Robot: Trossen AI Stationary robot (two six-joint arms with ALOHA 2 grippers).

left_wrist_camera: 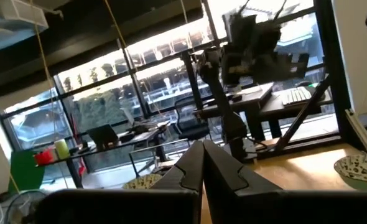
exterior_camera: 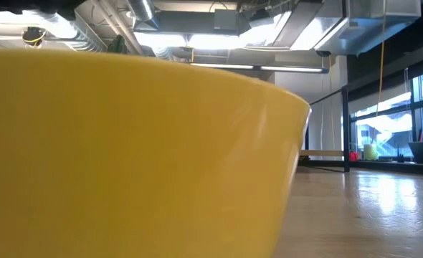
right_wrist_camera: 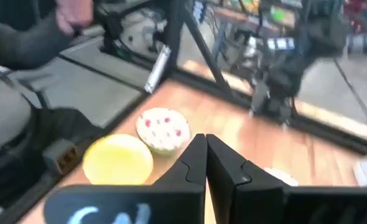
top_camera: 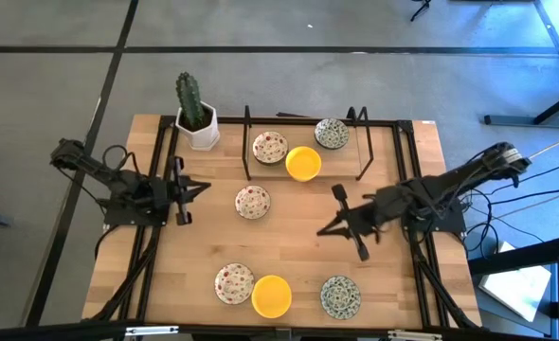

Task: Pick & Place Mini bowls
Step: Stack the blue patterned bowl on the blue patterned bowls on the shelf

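Several mini bowls show in the high view. A cream red-speckled bowl (top_camera: 270,147), a yellow bowl (top_camera: 303,163) and a grey-green bowl (top_camera: 332,134) sit within the black rack at the far side. Another speckled bowl (top_camera: 252,201) rests mid-table. Near the near edge stand a speckled bowl (top_camera: 234,283), a yellow bowl (top_camera: 271,296) and a grey-green bowl (top_camera: 340,296). My left gripper (top_camera: 202,187) (left_wrist_camera: 203,163) is shut, left of the middle bowl. My right gripper (top_camera: 325,229) (right_wrist_camera: 205,155) is shut, right of it. Neither touches a bowl. The yellow bowl (exterior_camera: 125,158) fills the low view.
A cactus in a white hexagonal pot (top_camera: 195,118) stands at the far left corner. The black wire rack (top_camera: 360,142) frames the far bowls. A person's hand (right_wrist_camera: 78,12) and grey sleeve show beyond the table in the right wrist view. Bare wood (top_camera: 393,284) lies at the near right.
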